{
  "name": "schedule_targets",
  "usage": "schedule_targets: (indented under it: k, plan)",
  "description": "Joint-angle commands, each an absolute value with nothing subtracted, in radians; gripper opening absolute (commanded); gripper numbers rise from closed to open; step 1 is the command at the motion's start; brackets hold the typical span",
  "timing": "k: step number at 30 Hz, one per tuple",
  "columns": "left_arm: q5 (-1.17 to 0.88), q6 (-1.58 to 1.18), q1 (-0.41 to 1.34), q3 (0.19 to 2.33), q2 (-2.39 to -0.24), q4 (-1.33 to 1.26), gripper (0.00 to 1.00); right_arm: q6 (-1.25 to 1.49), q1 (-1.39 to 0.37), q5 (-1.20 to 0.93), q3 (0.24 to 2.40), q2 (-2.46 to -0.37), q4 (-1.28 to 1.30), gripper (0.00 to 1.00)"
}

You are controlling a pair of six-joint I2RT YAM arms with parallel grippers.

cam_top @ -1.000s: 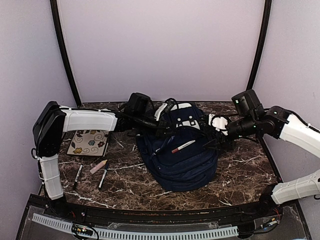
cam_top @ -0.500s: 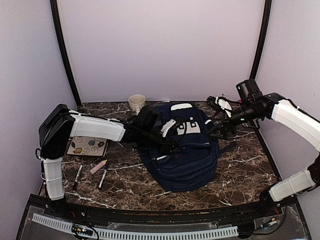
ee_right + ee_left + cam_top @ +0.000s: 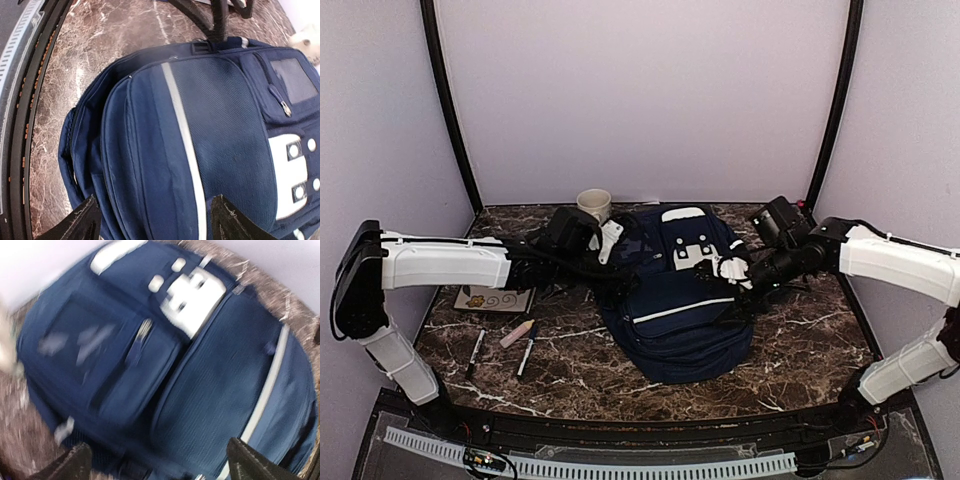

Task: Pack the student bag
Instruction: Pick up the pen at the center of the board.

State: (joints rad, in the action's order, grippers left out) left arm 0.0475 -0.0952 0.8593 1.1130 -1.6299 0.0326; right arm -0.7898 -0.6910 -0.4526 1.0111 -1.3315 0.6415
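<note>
Student bag (image 3: pixel 680 320) lay flat and front up across the middle of the table (image 3: pixel 800 350), its rounded base toward the near edge and its handle end toward the far edge. It was soft navy woven fabric, slack and puffy, crossed by a white stripe (image 3: pixel 680 310) and carrying a stiff white patch (image 3: pixel 692 250) with buckle straps. Nearest, toward the left near corner, two slim dark pens (image 3: pixel 527 355) and a stubby pinkish marker (image 3: pixel 517 333) rested on the glossy brown veined marble. Just behind them, by the left edge, a thin floral-printed pad (image 3: pixel 495 298) lay partly under the left arm. Over the bag's left shoulder the left gripper (image 3: pixel 162 462) hung with its fingers spread wide and nothing between them. The right gripper (image 3: pixel 156 220) hovered over the bag's right side, fingers likewise parted and empty. A cream ceramic mug (image 3: pixel 594 205) stood at the far edge, just beside the bag's top. The packing looked partway through, between items. The next move probably called for one arm to fetch a loose pen while the other held a pocket open; whether any zip stood open could not be told.
</note>
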Motion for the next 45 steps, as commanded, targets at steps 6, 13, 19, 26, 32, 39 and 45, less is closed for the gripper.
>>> schedule_targets:
  k: [6,13,19,26,32,39,45]
  plan:
    - [0.230,-0.302,0.834,0.942,-1.486,0.252,0.86,-0.829,-0.869,-0.208,0.921,-1.384,0.451,0.74]
    - [0.246,-0.350,0.795,0.936,-1.504,0.401,0.77,-0.720,-0.894,-0.004,0.943,-1.477,0.334,0.51]
    - [0.241,-0.390,0.729,0.929,-1.584,0.412,0.60,-0.675,-0.893,0.000,0.959,-1.481,0.320,0.17]
    - [0.283,-0.388,0.677,0.971,-1.686,0.392,0.63,-0.666,-0.894,-0.029,0.950,-1.474,0.324,0.09]
    - [0.391,-0.414,0.666,1.011,-1.746,0.443,0.69,-0.664,-0.894,-0.043,0.947,-1.473,0.327,0.08]
    - [0.438,-0.430,0.649,1.005,-1.762,0.447,0.74,-0.666,-0.894,-0.050,0.945,-1.490,0.332,0.08]
    - [0.463,-0.443,0.628,0.991,-1.767,0.448,0.75,-0.666,-0.893,-0.056,0.946,-1.499,0.337,0.08]
